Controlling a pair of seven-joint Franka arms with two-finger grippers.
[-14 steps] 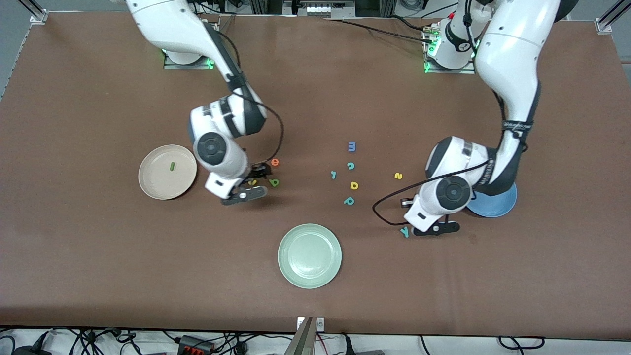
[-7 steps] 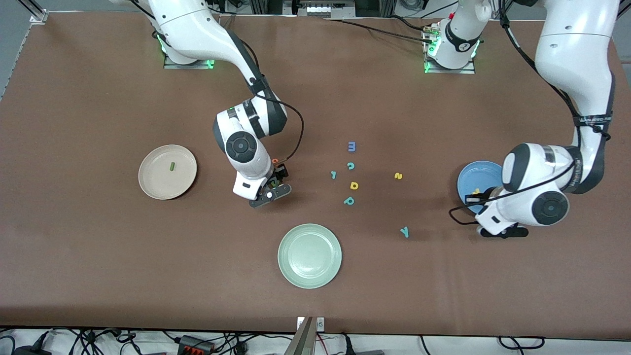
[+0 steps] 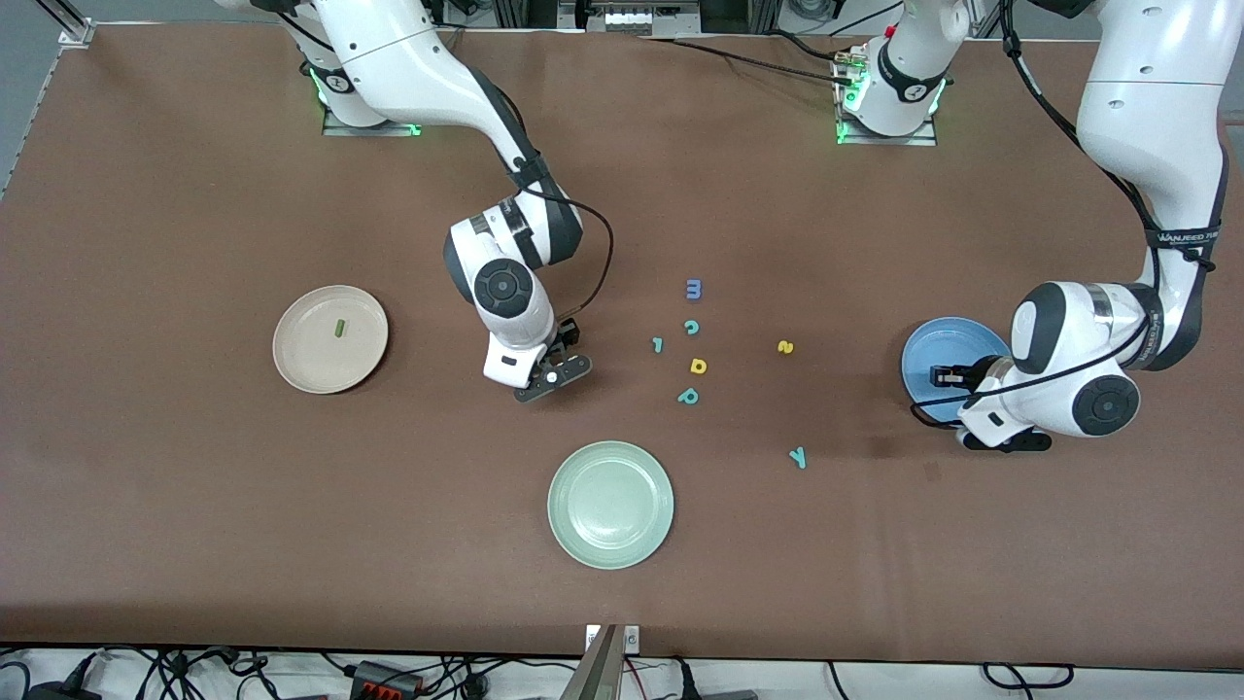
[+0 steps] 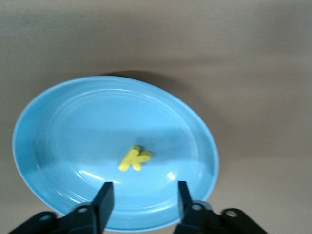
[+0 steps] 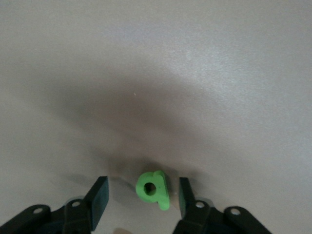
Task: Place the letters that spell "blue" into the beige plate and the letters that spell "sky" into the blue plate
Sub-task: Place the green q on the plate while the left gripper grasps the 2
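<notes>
While the left end effector [image 4: 142,197] hangs just over the blue plate [image 3: 935,342] at the left arm's end of the tabletop [image 3: 194,486], its fingers stand apart and grasp nothing; the yellow "k" [image 4: 134,158] lies flat in that plate, free of the fingers. The right end effector [image 5: 139,197] is low over the tabletop near the middle, its fingers [image 5: 99,195] spread to either side of the green "b" [image 5: 153,188], which lies on the tabletop between them without being pinched. In the front view this end effector [image 3: 554,374] hides the letters beneath it.

The beige plate [image 3: 301,365] sits toward the right arm's end, with the green bar "l" [image 3: 339,329] lying in it. A pale green plate [image 3: 610,505] lies nearer to the front camera than the other two.

Loose letters rest on the tabletop between the two arms: a blue "m" [image 3: 693,289], a teal "c" [image 3: 691,328], a small teal letter [image 3: 658,344], a rounded yellow letter [image 3: 698,366] and a teal "p" [image 3: 688,396] form a cluster. The yellow "s" [image 3: 785,347] lies between that cluster and the blue plate, and the teal "y" [image 3: 798,457] lies nearer to the front camera than the "s".
</notes>
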